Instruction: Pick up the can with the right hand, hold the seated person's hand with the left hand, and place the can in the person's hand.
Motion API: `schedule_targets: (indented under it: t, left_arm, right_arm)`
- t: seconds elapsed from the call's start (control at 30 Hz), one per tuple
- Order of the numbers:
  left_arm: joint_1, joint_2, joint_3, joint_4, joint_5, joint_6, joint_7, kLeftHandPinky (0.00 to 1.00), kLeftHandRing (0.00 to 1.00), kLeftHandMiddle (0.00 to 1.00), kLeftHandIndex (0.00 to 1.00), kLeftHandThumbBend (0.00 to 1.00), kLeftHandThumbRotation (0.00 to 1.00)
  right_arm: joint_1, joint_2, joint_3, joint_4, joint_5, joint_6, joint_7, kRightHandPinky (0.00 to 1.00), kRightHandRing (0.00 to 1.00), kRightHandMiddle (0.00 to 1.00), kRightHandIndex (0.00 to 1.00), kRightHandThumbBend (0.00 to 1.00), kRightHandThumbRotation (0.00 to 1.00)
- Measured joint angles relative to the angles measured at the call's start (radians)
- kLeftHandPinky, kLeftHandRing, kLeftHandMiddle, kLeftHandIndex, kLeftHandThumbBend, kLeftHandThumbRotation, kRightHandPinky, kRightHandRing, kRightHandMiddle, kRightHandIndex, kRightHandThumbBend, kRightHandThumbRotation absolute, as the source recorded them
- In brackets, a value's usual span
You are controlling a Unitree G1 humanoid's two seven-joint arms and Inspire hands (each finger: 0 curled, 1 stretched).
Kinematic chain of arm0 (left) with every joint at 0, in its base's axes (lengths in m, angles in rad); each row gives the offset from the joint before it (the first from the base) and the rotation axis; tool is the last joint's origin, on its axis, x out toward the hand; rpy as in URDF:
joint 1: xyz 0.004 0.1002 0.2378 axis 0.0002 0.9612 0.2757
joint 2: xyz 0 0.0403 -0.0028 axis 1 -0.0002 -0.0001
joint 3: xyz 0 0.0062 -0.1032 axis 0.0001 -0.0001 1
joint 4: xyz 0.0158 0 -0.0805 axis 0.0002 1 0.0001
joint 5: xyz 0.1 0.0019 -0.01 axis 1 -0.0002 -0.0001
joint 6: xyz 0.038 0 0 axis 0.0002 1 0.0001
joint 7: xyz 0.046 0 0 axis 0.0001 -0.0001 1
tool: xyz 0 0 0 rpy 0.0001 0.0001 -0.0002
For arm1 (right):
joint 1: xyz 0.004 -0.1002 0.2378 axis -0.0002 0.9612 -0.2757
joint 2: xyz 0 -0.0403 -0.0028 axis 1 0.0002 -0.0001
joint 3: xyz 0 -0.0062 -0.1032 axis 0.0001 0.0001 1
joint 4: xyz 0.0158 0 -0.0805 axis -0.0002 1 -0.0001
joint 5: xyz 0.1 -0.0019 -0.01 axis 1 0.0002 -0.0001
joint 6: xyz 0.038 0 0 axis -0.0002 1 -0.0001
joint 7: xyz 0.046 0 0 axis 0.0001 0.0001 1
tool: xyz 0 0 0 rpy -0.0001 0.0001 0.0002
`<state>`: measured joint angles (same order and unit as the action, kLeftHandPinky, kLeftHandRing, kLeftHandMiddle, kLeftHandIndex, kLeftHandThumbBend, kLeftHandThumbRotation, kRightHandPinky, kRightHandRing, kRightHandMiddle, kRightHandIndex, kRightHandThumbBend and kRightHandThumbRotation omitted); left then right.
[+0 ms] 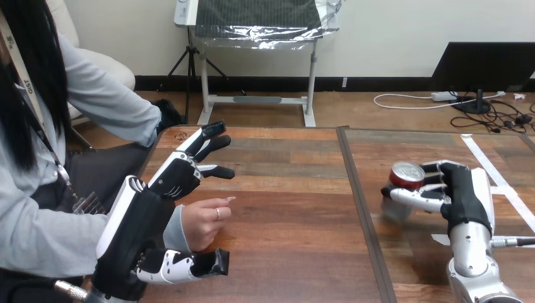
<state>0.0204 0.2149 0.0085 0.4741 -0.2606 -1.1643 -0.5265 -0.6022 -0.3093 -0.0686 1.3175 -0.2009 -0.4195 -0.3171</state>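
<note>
Red-sided and silver-topped, gripped over the right half of the table (296,189): has the can (405,177) wrapped in the right hand (464,192), fingers and thumb curled round its side, top tipped toward the camera. Sits just right of the seam splitting the table, roughly midway between near and far edges; looks just clear of the wood (hard to be certain).

Over by the left edge, toward the near corner: left hand (178,175) spread wide, fingers slightly bent and aimed mostly right across the table, thumb low by the near edge, nothing gripped. Brackets the person's hand (202,222) — loosely curled on the wood between thumb and fingers — without closing on it; cannot tell whether touching.

Likely step: securing that hand before moving the can. Close the left fingers slowly and lightly round it, no squeezing. Wait for an open, upturned palm — curled like this, offers nowhere to set a can. Then carry the can across the seam low and steady, turned upright before arrival, base first into the palm. Loosen the right hand only once seated there.

Lettering: none legible on the can from this angle; none made out on the table either.
</note>
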Motion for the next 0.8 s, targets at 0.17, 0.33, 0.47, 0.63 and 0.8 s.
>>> schedule_targets:
  t: [0.17,0.33,0.47,0.63,0.8]
  left_arm:
    - [-0.002,-0.001,0.008,0.01,0.021,-0.005,0.018,0.68,0.87,0.92,0.89,1.0,0.66]
    - [-0.003,-0.001,0.01,0.018,0.039,-0.005,0.037,0.68,0.87,0.92,0.89,1.0,0.66]
    - [-0.005,-0.002,0.015,0.027,0.066,-0.005,0.06,0.68,0.87,0.92,0.88,1.0,0.65]
    - [-0.007,-0.001,0.031,0.039,0.127,-0.005,0.098,0.69,0.87,0.91,0.88,1.0,0.62]
    - [-0.014,-0.001,0.065,0.048,0.237,-0.005,0.162,0.7,0.86,0.9,0.87,1.0,0.6]
  right_arm:
    - [0.0,0.0,0.008,-0.014,-0.003,-0.016,0.0,0.36,0.41,0.51,0.53,0.82,0.0]
    - [0.0,0.0,0.014,-0.026,-0.003,-0.033,0.0,0.36,0.41,0.5,0.53,0.81,0.0]
    - [0.0,0.0,0.018,-0.036,-0.003,-0.038,0.0,0.36,0.41,0.5,0.53,0.81,0.0]
    - [0.0,0.0,0.022,-0.049,-0.004,-0.043,0.001,0.36,0.42,0.51,0.53,0.8,0.0]
    - [0.0,0.0,0.024,-0.06,-0.004,-0.048,0.002,0.37,0.42,0.51,0.53,0.8,0.0]
